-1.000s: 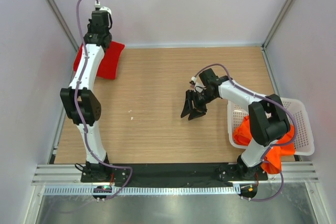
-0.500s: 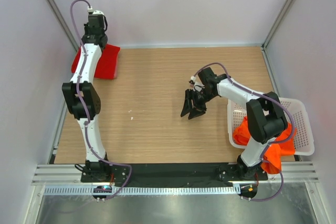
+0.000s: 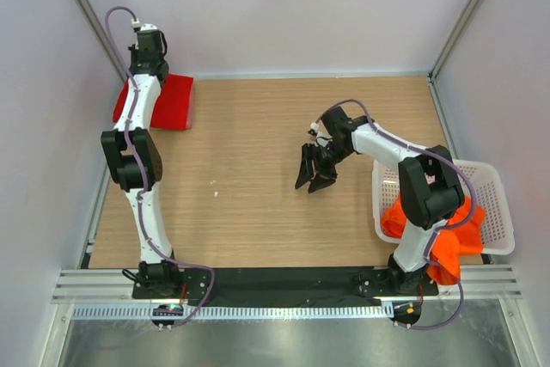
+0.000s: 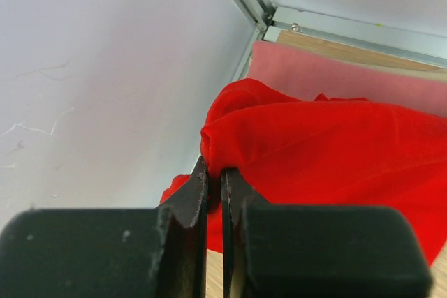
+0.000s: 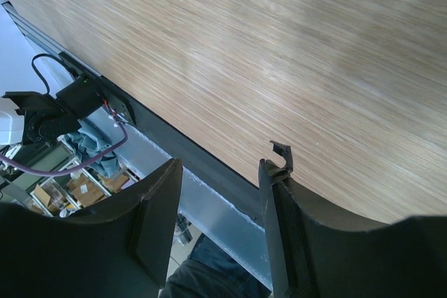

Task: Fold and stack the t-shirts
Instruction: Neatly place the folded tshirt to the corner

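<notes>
So the left claw point(image 4: 215, 172) is pinched shut on a bunched fold of the red t-shirt point(image 4: 328, 144), right up in the far-left corner of the counter point(image 3: 258, 143), next to the wall. Under the red cloth there's a flat salmon pink layer point(image 4: 314, 75). It's probably another folded t-shirt, but the wrist view is too tight to be sure. The right claw point(image 5: 220, 172) hangs open and empty over bare wood mid-counter. The orange t-shirts point(image 3: 404, 217) sit in the white lattice basket point(image 3: 494, 204) on the right, spilling over its near rim. If this is the stacking bit, I'd lower the pinched edge so it lines up with the layer below. Only let go once the cloth lies flat, otherwise that bunch ends up as a lump.
</notes>
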Tool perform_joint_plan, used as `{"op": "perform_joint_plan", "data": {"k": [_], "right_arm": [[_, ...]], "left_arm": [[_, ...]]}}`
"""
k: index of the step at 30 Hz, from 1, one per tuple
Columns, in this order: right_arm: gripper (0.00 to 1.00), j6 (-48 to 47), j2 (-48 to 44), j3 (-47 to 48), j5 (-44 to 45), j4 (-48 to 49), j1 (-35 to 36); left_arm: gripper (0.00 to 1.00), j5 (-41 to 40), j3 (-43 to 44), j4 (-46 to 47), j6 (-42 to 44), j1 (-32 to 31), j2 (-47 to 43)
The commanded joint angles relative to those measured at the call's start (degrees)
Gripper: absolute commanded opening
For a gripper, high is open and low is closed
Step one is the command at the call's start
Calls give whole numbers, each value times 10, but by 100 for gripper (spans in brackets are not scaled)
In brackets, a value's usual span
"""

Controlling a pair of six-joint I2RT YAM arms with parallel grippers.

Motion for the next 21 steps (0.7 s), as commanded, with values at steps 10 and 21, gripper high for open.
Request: {"op": "perform_joint_plan", "data": {"k": [10, 21], "right_arm": [[55, 17, 35, 55, 12, -13, -2], [56, 2, 28, 126, 32, -75, -1]], "left_arm": [[30, -78, 52, 88, -9, 15, 68], [76, -121, 87, 85, -57, 20, 18]]}}
